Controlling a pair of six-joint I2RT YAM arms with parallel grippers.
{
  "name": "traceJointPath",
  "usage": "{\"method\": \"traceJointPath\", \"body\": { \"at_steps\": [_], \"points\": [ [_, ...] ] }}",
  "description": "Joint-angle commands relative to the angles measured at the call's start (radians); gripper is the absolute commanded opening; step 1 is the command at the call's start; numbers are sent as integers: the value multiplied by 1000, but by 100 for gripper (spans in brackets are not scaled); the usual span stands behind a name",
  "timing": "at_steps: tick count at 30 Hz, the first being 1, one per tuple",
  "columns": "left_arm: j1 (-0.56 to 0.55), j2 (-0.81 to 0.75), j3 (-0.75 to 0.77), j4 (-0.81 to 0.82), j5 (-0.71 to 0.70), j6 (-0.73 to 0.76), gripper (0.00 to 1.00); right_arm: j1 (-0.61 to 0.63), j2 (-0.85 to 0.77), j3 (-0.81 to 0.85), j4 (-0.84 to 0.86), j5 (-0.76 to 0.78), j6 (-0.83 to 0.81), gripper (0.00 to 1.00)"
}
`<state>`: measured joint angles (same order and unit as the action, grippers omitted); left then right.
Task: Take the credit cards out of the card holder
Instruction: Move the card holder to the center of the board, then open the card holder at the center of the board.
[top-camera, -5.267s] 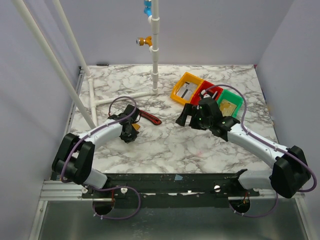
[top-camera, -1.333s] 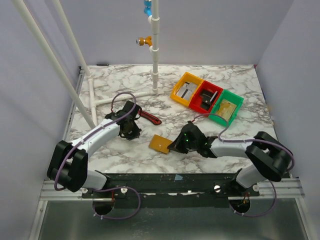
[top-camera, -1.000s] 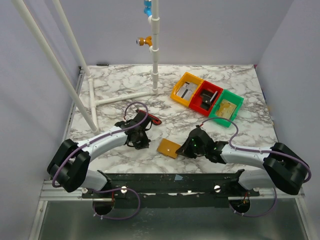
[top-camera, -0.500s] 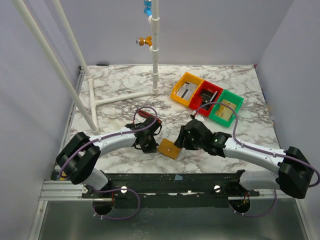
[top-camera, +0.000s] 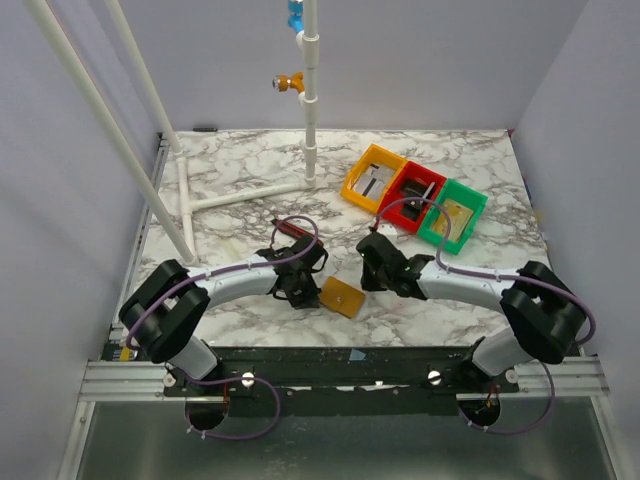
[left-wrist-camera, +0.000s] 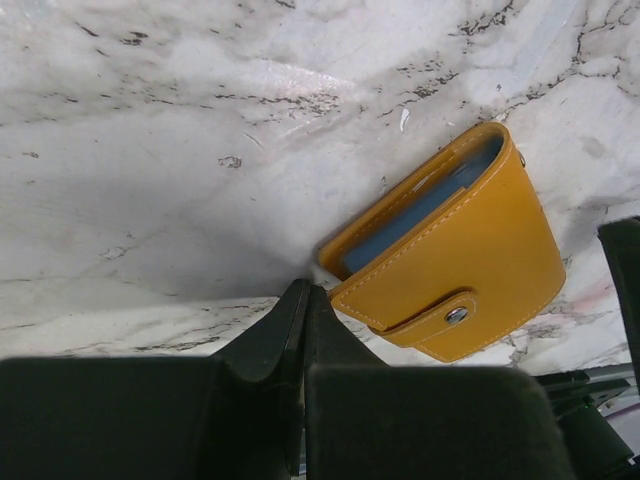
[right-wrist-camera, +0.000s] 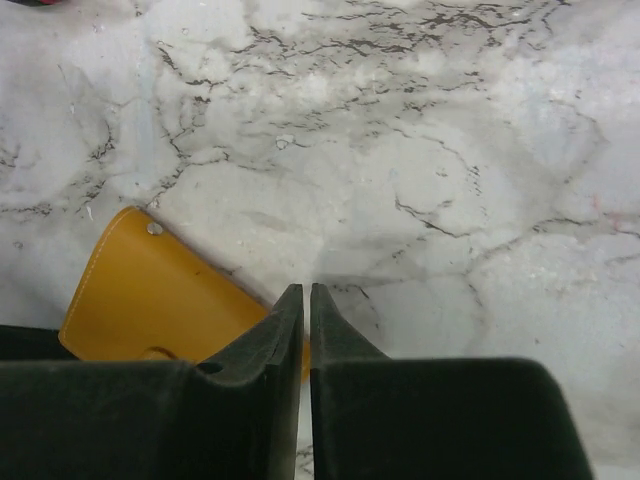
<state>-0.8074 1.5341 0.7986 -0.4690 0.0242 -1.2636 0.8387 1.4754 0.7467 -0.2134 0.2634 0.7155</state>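
Black L gripper (left-wrist-camera: 303, 300), R gripper (right-wrist-camera: 304, 296) flank card holder (left-wrist-camera: 450, 260).

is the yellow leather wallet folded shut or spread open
Folded shut: the mustard-yellow leather wallet lies flat, its snap tab across the cover.

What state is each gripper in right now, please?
Left gripper: closed, empty, tips beside the card holder.
Right gripper: closed, nothing visible between its fingers.

Bright, even overhead light; soft shadows, crisp focus.
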Motion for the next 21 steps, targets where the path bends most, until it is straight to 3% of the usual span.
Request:
{"method": "traceJointPath", "body": {
  "at_steps": [1, 6, 11, 14, 21],
  "points": [
    [-7, 23, 14, 21, 19, -13, 0, -1, 60, -9, 104, -28, -29, 8],
    [-3, 42, 43, 31, 12, 12, 0, 16, 52, -34, 74, -54, 24, 5],
    [38, 73, 97, 39, 11, 75, 0, 125, -6, -51, -12, -42, 143, 1],
    [58, 91, 138, 42, 18, 126, 0, 195, -37, -44, -42, -29, 190, 1],
    [65, 63, 158, -14, -16, 194, 0, 202, -35, 1, -134, 74, 213, 8]
  ]
}}
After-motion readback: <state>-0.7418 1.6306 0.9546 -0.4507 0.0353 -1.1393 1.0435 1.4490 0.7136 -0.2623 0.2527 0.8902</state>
